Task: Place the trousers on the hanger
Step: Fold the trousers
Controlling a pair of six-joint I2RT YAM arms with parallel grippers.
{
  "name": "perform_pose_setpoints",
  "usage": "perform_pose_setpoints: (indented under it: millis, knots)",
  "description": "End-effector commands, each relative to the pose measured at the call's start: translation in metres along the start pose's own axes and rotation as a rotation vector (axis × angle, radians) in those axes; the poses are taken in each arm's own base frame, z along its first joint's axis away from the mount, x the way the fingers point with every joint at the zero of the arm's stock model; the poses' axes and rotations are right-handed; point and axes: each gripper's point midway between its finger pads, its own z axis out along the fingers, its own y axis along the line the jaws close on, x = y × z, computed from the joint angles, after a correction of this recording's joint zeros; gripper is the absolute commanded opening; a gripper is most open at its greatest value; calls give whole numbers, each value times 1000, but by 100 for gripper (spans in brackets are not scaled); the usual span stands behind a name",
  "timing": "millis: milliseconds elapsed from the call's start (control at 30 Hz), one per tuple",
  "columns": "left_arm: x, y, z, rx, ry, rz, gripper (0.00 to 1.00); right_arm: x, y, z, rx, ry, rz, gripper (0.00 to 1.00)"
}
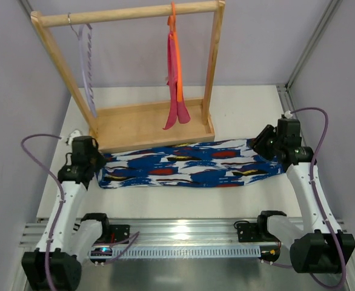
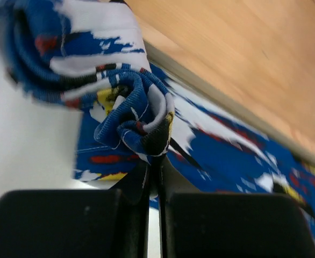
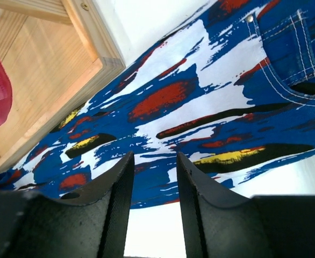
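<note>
Your trousers (image 1: pixel 189 163) lie stretched in a long folded band across the surface (image 1: pixel 238 103), just in front of the base of the wooden rack (image 1: pixel 147 124). The lilac hanger (image 1: pixel 86 60) is well apart from them, hooked on the left end of the rack's rail (image 1: pixel 129 15). An orange hanger (image 1: pixel 176 54) carrying a pink cloth (image 1: pixel 176 109) hangs farther right.

Your left gripper (image 2: pixel 154 161) has its fingers pressed together on a bunched fold at the left end of the garment. Your right gripper (image 3: pixel 155 158) hangs over the right end near the pocket stitching. Its fingers are spread with only print and bare surface showing between them, so nothing is pinched there.

You appear to be at the pick-up step, with one end secured and the other not yet taken. The next move likely calls for opening the left fingers and letting go of the fold. After that, work both grippers further in along the trousers while they still lie on the surface. Mind the rack base close behind the garment as you work.
</note>
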Motion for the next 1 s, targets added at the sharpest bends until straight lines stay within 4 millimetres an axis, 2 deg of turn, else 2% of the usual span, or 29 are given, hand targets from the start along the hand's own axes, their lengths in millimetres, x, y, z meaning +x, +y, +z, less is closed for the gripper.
perform_pose_setpoints:
  millis: [0, 33, 67, 100, 133, 167, 200, 233, 267, 300, 333, 367, 400, 433, 467, 500, 567, 600, 633, 667, 733, 800, 833, 900, 933, 967]
  knots:
    - [59, -31, -14, 96, 92, 140, 0, -6, 13, -23, -67, -35, -66, 41]
    - [76, -39, -14, 119, 131, 124, 1, -1, 15, -26, -89, -32, -73, 42]
    - [100, -62, -20, 217, 176, 163, 0, 2, 17, -28, -108, -26, -77, 42]
    - [116, -67, -20, 239, 207, 173, 0, 4, 19, -30, -127, -22, -82, 42]
    - [140, -63, -14, 222, 255, 208, 0, 12, 21, -31, -157, -8, -93, 43]
    - [159, -70, -20, 241, 267, 254, 0, 19, 27, -33, -204, 17, -111, 43]
    - [169, -74, -21, 252, 274, 278, 1, 22, 29, -34, -225, 24, -121, 47]
    - [184, -73, -19, 245, 294, 319, 4, 30, 28, -33, -238, 40, -139, 50]
    - [202, -77, -27, 271, 322, 366, 9, 35, 29, -35, -254, 44, -167, 54]
    - [208, -81, -28, 284, 316, 385, 15, 44, 31, -36, -270, 63, -193, 58]
    - [214, -82, -31, 285, 322, 399, 23, 53, 28, -33, -269, 82, -201, 61]
    - [221, -84, -35, 289, 332, 426, 34, 61, 33, -35, -292, 94, -214, 61]
    - [223, -84, -37, 288, 333, 430, 40, 66, 34, -36, -303, 97, -219, 62]
    - [224, -86, -39, 295, 336, 435, 53, 73, 33, -33, -309, 105, -217, 62]
    - [221, -88, -42, 302, 331, 432, 57, 78, 37, -35, -332, 103, -217, 62]
    - [217, -90, -44, 308, 324, 428, 59, 81, 50, -41, -390, 83, -211, 63]
    - [209, -90, -48, 308, 302, 424, 64, 94, 54, -39, -422, 99, -183, 62]
    - [201, -95, -55, 344, 283, 405, 66, 98, 69, -44, -474, 91, -157, 63]
    - [196, -96, -58, 359, 270, 405, 68, 107, 70, -40, -481, 105, -144, 62]
    - [189, -101, -64, 385, 253, 394, 70, 105, 81, -40, -521, 76, -136, 62]
    - [173, -105, -74, 427, 210, 373, 75, 123, 95, -34, -522, 107, -133, 62]
    - [162, -105, -78, 441, 186, 343, 75, 135, 113, -31, -538, 116, -166, 62]
    - [161, -106, -78, 448, 188, 336, 73, 152, 129, -29, -533, 159, -214, 62]
    - [164, -111, -80, 484, 223, 317, 69, 153, 143, -20, -495, 122, -236, 62]
    - [169, -110, -79, 490, 244, 322, 63, 158, 159, -21, -513, 130, -252, 61]
    - [173, -110, -79, 499, 263, 342, 59, 175, 171, -11, -525, 165, -271, 61]
